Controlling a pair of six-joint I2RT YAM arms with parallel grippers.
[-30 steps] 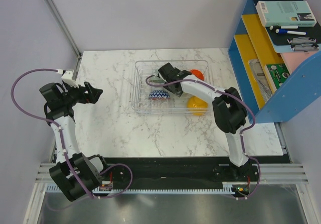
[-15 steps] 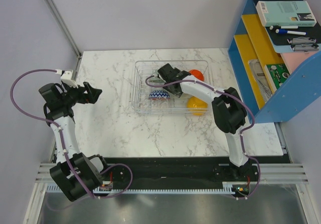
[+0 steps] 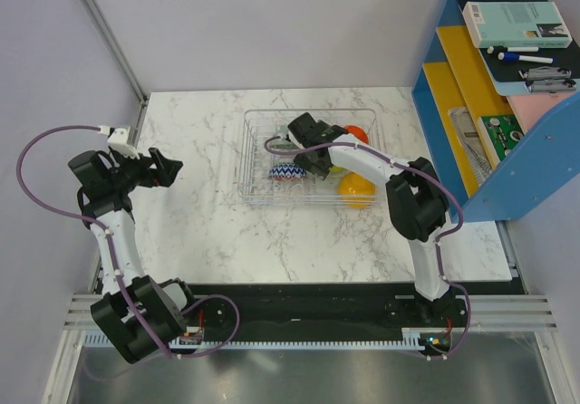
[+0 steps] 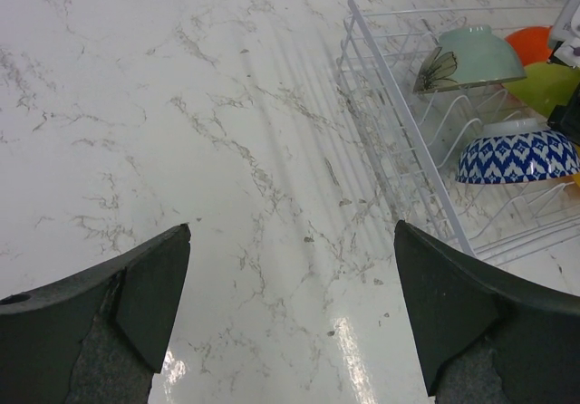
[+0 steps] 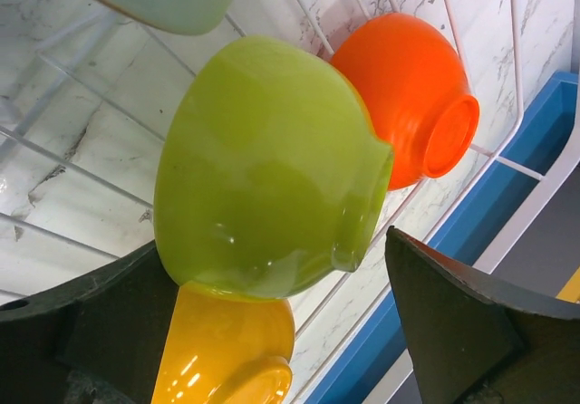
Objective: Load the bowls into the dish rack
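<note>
The clear dish rack [image 3: 249, 159] stands at the back middle of the table. In it are the zigzag bowl [image 3: 288, 171], the red-orange bowl [image 3: 354, 133] and the orange-yellow bowl [image 3: 355, 187]. My right gripper [image 5: 272, 241] is inside the rack, jaws wide apart on either side of the lime green bowl [image 5: 263, 168], which lies on its side against the red-orange bowl [image 5: 417, 96] and above the orange-yellow one [image 5: 227, 350]. The pale grey-green bowl [image 4: 476, 55] leans in the rack's far part. My left gripper [image 4: 290, 313] is open and empty over bare table, left of the rack [image 4: 362, 51].
A blue shelf unit [image 3: 471, 132] with books and pens stands close to the rack's right side; its blue edge [image 5: 480, 223] shows just beyond the rack wall. A wall post runs along the table's left edge [image 3: 136, 114].
My right gripper has shifted slightly to the right inside the rack. The left arm has not moved.
</note>
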